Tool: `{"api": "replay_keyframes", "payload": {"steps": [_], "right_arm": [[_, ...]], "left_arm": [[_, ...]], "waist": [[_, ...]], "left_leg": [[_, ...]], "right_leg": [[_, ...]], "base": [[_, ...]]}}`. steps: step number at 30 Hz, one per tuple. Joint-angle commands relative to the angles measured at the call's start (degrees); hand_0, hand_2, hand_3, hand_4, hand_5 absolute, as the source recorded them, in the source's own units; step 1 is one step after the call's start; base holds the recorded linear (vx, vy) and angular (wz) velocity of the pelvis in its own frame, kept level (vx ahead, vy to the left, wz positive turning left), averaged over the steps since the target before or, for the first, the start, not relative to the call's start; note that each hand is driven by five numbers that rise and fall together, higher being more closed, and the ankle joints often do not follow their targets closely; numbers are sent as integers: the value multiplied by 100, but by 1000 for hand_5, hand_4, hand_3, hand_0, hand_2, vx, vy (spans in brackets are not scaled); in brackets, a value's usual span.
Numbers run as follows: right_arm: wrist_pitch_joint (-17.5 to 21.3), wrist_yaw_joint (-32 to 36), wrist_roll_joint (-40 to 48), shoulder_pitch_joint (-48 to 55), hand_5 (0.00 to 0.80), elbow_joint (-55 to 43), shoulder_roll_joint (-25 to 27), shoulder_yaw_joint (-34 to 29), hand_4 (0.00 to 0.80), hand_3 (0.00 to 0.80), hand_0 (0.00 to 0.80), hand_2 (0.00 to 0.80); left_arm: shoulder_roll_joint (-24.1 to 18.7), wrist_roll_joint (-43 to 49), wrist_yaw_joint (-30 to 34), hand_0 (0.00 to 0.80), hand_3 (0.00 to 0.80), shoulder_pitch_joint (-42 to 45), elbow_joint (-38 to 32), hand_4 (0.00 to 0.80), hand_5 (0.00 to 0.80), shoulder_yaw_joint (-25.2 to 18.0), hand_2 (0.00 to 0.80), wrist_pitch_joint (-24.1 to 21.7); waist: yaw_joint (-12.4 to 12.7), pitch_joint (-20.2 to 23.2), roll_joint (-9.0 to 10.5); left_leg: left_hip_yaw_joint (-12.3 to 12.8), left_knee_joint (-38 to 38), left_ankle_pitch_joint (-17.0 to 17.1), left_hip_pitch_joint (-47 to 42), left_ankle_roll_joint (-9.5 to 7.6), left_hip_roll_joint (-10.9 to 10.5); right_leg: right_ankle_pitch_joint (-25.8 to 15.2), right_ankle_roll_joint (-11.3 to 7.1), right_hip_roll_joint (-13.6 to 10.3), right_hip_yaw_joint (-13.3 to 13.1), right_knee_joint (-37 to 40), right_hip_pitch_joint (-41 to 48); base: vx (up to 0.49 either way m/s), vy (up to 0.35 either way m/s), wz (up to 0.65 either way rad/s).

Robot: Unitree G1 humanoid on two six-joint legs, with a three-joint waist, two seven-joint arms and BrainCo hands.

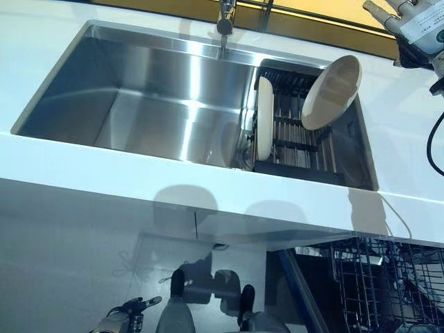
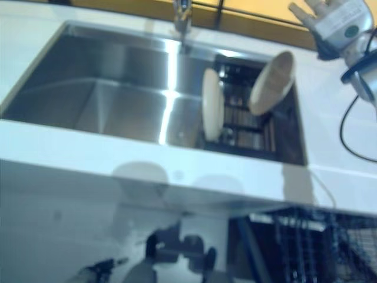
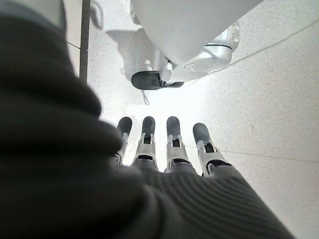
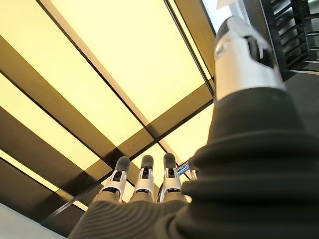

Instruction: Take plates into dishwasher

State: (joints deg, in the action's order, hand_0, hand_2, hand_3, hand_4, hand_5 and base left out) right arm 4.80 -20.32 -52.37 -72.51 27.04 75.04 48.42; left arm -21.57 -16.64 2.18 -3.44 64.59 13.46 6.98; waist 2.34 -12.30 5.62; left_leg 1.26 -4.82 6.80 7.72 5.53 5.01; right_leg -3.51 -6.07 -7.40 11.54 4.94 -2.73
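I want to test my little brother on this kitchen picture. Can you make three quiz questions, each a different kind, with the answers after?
1. True or false: both plates stand in the rack inside the sink.
2. Which is holding a plate? A) left hand B) right hand C) neither
3. Fill in: the wire basket of the dishwasher shows below the ____.

Key: 1 true. 2 C. 3 counter.
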Motion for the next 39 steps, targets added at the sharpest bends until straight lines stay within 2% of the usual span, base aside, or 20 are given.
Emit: {"api": "replay_keyframes", "payload": {"steps": [1, 10, 16, 22, 32, 39], "right_arm": [[-68, -146, -86, -456, 0, -25, 402, 108, 0, 0, 0, 0], [-102, -30, -264, -375, 0, -179, 324, -17, 0, 0, 0, 0], [-105, -7, -343, -285, 0, -272, 271, -120, 0, 0, 0, 0], [-152, 23, -378, -419, 0, -259, 259, -5, 0, 0, 0, 0], [-139, 46, -511, -409, 0, -270, 229, -11, 0, 0, 0, 0], [-96, 36, -609, -312, 0, -294, 220, -28, 0, 0, 0, 0]], "left_arm": [[-160, -58, -57, 0, 0, 21, 25, 0, 0, 154, 0, -97], [-156, -190, 8, 0, 0, 46, 30, 0, 0, 104, 0, -245], [-68, -1067, 189, 0, 0, 56, -14, 0, 0, -94, 0, -345], [-78, -1368, 250, 0, 0, 84, -40, 0, 0, -308, 0, -396], [15, -1423, 358, 0, 0, 94, -9, 0, 0, -319, 0, -415], [24, -1417, 400, 0, 0, 67, 8, 0, 0, -327, 0, -429]], "waist": [[41, 28, 95], [38, -90, 41], [44, -188, -20], [83, -302, -95], [67, -325, -171], [44, -342, -158]], "left_leg": [[-148, -18, -260, -84, -73, 115], [-181, -18, -242, 10, -55, 99], [-194, -18, -244, 71, -59, 63], [-215, -18, -226, 149, -62, 33], [-213, -18, -235, 172, -71, -32], [-190, -18, -248, 152, -74, -20]], "right_leg": [[-350, -409, -167, -255, 6, -223], [-354, -392, -157, -300, 6, -330], [-360, -380, -171, -299, 6, -404], [-367, -363, -194, -276, 6, -477], [-362, -353, -237, -264, 6, -504], [-374, -353, -233, -286, 6, -518]], "base": [[0, 0, 0], [0, 0, 0], [0, 0, 0], [-13, 5, 0], [-4, 3, 0], [0, 0, 0]]}}
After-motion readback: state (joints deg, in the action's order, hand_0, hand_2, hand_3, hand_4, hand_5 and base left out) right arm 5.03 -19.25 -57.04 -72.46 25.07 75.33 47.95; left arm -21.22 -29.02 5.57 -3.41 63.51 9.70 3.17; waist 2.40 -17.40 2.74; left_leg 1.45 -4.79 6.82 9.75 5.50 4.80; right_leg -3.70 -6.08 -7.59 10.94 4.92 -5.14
